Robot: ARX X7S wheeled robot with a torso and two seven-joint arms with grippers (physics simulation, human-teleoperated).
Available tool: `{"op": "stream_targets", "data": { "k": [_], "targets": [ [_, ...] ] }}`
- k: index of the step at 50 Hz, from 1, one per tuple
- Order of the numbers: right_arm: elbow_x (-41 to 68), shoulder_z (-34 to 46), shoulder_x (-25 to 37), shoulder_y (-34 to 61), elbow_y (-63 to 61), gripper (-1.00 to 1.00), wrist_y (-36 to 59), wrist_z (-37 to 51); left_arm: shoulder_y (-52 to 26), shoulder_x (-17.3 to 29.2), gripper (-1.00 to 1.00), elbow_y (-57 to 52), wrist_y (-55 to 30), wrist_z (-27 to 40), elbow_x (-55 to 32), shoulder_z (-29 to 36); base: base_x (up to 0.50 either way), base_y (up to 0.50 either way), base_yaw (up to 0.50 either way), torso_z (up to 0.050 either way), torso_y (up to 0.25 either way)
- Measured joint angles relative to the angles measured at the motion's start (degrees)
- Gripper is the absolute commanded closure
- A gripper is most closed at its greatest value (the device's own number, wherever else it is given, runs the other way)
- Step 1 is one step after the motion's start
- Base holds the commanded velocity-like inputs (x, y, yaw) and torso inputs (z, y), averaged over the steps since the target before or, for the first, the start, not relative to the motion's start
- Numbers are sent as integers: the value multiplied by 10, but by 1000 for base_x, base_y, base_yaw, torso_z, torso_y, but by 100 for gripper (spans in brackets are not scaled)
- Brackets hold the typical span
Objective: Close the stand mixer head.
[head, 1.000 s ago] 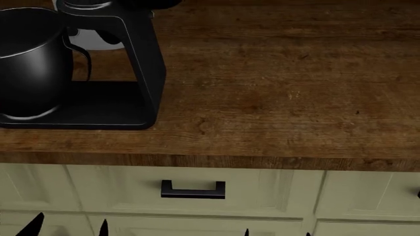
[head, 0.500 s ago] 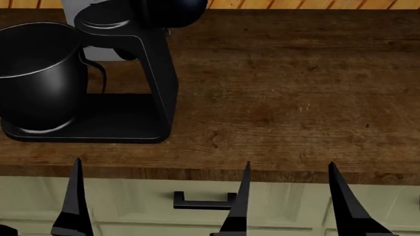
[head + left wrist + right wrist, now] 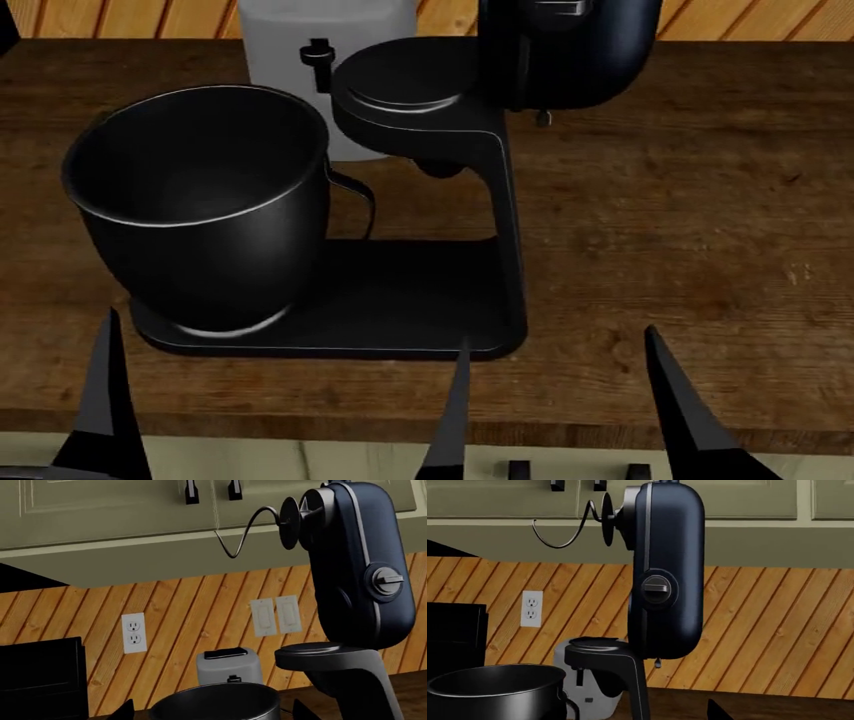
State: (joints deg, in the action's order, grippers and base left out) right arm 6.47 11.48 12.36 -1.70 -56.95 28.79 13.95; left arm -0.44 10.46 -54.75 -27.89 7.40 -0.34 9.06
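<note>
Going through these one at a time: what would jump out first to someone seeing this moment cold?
The stand mixer head stands tipped nearly upright on its curved black neck, its hooked attachment jutting out high under the green cabinets. Below it the black mixing bowl sits empty on the mixer base, a grey-white toaster behind it against the wood-panelled wall. Dark finger tips poke up at the counter's near edge.

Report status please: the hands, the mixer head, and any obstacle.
Left hand open, empty, low by counter edge. Right hand: both fingers visible, spread open. Stand mixer head tilted fully up, untouched. Mixing bowl under it; nothing blocking.
</note>
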Motion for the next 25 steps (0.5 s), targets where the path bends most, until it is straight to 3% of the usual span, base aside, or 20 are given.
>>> {"op": "stream_targets", "data": {
  "k": [15, 25],
  "targets": [
    [43, -10, 5, -6, 0, -100, -30, -7, -4, 10, -100, -7, -10, 11, -8, 4, 484, -135, 0, 0, 0],
    [49, -10, 8, -3, -4, -100, -22, 4, -5, 14, -100, -17, -16, 16, -20, -1, 149, -18, 0, 0, 0]
  ]
}}
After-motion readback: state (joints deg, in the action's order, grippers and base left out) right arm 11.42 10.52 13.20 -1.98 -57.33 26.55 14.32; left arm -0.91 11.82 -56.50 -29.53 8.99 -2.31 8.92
